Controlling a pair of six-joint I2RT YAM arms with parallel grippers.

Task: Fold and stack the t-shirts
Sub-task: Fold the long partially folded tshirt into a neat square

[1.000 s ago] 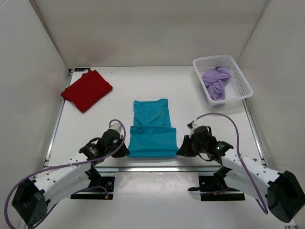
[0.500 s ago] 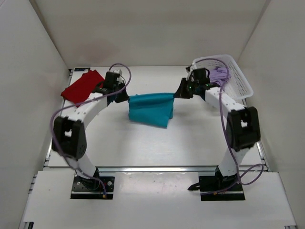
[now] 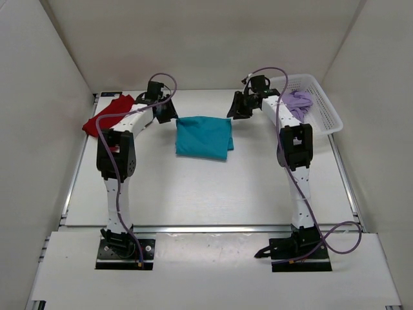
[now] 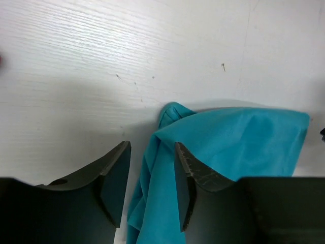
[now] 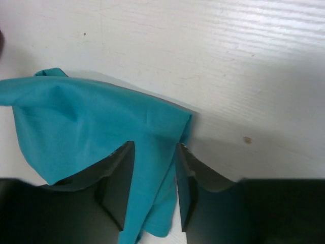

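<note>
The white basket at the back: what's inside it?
A crumpled lavender shirt lies in the basket. The right arm covers the basket's left edge, and anything under the cloth cannot be seen.

table: teal shirt, red shirt, basket

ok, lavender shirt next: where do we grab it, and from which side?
Probably the raised bunch in the middle of the lavender shirt, coming straight down from above. It lies crumpled in a heap inside the white basket. The basket's walls would block a sideways approach, and no flat hem shows to pinch.
</note>
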